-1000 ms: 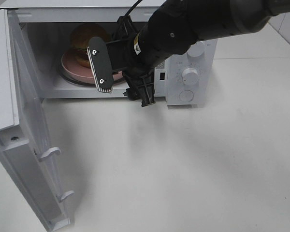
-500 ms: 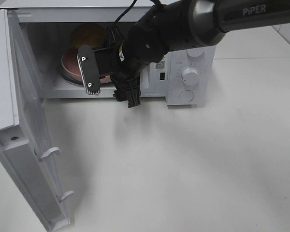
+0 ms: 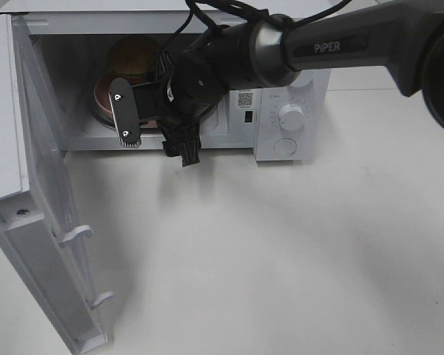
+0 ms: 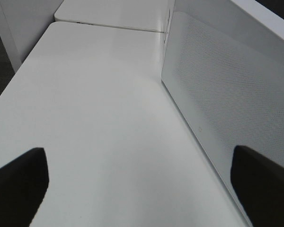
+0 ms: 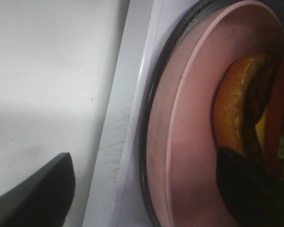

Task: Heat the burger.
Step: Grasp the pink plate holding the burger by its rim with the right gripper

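Just behind right claw: burger.

So there's a white microwave sitting at the back of a white tabletop, with its door swung wide open off the microwave's left side. Inside the cavity, the burger sits on a pink plate, toward the back. The right arm, black with a PiPER label, reaches across the microwave's control panel, and its end effector hangs right at the cavity opening, just in front of the plate, jaws spread apart with nothing between them. Two knobs show on the panel under the arm.
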